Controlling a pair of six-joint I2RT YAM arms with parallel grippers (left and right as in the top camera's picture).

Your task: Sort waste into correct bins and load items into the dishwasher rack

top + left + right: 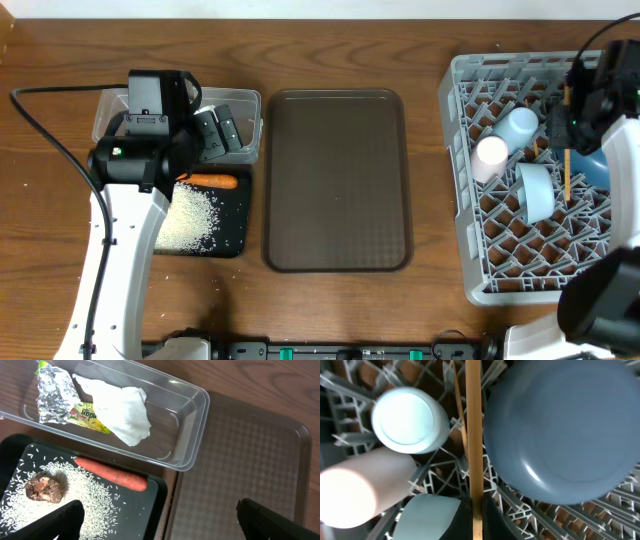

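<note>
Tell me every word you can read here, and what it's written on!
"dan": red letters on the yellow-green packet in the clear rectangular plastic tub; the word's start is hidden by the crumpled silver foil wrapper, so this is only part of it.
Nothing else shows readable words, labels or numbers.

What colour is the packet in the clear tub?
The packet is yellow-green; clearest in the left wrist view.
</note>
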